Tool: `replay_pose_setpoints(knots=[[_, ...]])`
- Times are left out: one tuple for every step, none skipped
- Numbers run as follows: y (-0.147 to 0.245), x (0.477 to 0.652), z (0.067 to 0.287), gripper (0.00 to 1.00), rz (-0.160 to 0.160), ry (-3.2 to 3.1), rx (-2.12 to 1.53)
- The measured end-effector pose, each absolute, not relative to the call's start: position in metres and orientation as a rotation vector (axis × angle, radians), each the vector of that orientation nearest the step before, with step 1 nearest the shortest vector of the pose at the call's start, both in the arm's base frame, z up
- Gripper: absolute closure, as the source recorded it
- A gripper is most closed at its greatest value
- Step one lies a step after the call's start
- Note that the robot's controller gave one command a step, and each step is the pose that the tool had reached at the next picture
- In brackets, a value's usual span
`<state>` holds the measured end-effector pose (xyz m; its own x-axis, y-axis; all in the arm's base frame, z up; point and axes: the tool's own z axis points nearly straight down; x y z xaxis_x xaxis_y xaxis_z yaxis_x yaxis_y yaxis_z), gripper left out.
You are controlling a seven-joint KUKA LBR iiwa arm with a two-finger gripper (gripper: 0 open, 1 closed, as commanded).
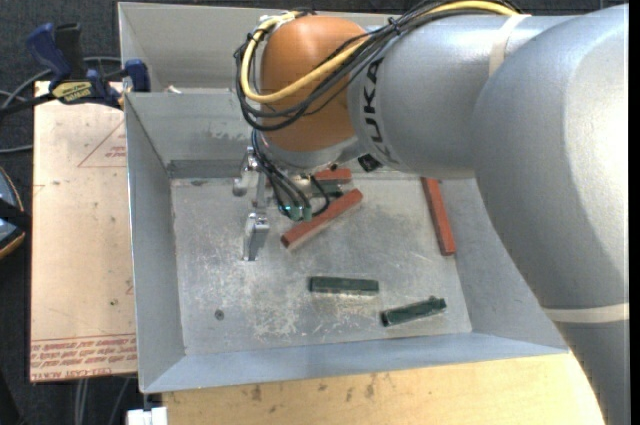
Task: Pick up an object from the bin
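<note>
1. Grey arm [520,133] loomed over the bin [150,213] from its right edge.
2. Its claw [268,225] hung just beside a red stick [322,218] near the bin's middle; whether it was spread or pressed together could not be told.
3. Nothing looked lifted: dark green sticks [343,285] lay near the front edge, and the grasp and lift remained.

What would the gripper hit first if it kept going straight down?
Probably the bare bin floor, just left of the reddish-brown stick. Depth is unclear, so the gripper might clip that stick.
</note>
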<state>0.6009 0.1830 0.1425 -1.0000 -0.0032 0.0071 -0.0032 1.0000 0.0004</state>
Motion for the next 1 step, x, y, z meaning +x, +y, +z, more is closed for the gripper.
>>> replay_pose_setpoints(knots=[[0.1824, 0.603, 0.1474, 0.0, -0.002, -3.142, 0.001]])
